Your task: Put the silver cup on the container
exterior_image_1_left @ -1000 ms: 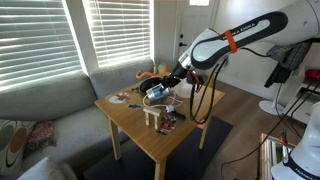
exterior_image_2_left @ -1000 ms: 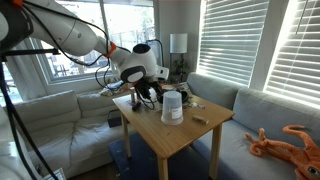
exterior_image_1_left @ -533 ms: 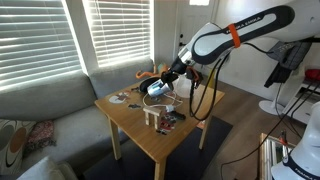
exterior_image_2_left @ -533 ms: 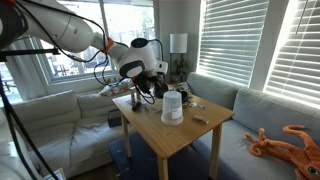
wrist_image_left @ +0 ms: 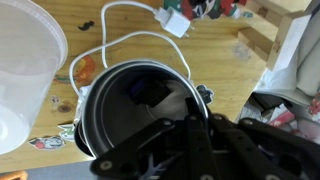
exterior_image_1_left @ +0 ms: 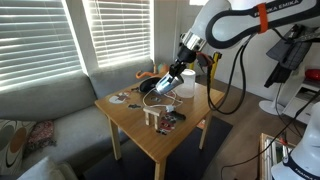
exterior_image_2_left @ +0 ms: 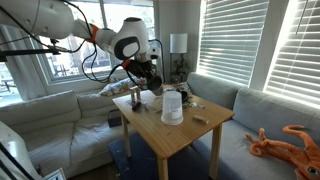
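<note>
The silver cup (wrist_image_left: 125, 105) fills the wrist view, its dark inside facing the camera. My gripper (wrist_image_left: 163, 118) is shut on its rim, one finger inside the cup. In an exterior view the gripper (exterior_image_1_left: 166, 80) holds the cup (exterior_image_1_left: 159, 87) above the wooden table (exterior_image_1_left: 140, 130). The container, a plain white cylinder (exterior_image_2_left: 172, 107), stands upright on the table; it also shows in the wrist view (wrist_image_left: 22, 70) just left of the cup and in an exterior view (exterior_image_1_left: 186, 85) behind the gripper. In the exterior view showing the cylinder in full, the gripper (exterior_image_2_left: 147, 73) is up and left of it.
A white cable and plug (wrist_image_left: 176, 22) lie on the table near the cup. A small wooden stand (exterior_image_1_left: 152, 116) and small items sit near the table's middle. A grey sofa (exterior_image_1_left: 40, 110) borders the table. An orange toy octopus (exterior_image_2_left: 290, 142) lies on a sofa.
The arm has risen and straightened, and the gripper has moved up and slightly sideways with the cup in it. The container has not moved.
</note>
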### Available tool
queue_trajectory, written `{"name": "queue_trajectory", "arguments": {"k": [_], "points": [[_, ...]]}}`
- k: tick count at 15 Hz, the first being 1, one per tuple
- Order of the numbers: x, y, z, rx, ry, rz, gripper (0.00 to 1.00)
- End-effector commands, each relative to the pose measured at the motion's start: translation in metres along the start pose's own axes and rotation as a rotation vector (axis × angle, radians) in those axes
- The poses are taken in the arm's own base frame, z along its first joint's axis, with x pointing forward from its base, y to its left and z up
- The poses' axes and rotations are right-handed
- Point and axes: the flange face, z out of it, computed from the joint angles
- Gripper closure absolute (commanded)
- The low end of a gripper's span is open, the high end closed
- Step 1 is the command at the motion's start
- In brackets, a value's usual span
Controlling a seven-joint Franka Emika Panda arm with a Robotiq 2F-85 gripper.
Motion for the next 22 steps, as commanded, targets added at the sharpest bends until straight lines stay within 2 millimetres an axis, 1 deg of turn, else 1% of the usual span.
{"name": "queue_trajectory", "arguments": {"k": [1,3,5,6,7,12,13,18,20,22], "points": [[0.005,-0.017,-0.052,-0.039,-0.102,-0.125,0.99],[0.008,-0.023,-0.074,-0.055,-0.16,-0.171,0.99],[0.016,-0.024,-0.094,-0.102,-0.185,-0.192,0.99],[0.006,-0.022,-0.078,-0.059,-0.165,-0.158,0.99],[0.009,-0.023,-0.085,-0.062,-0.163,-0.162,0.96],[0.007,-0.021,-0.076,-0.063,-0.179,-0.159,0.96],[0.007,-0.021,-0.076,-0.063,-0.179,-0.159,0.99],[0.023,-0.013,-0.104,-0.208,-0.328,-0.207,0.99],[0.032,-0.008,-0.115,-0.246,-0.375,-0.221,0.99],[0.046,0.0,-0.12,-0.282,-0.395,-0.238,0.99]]}}
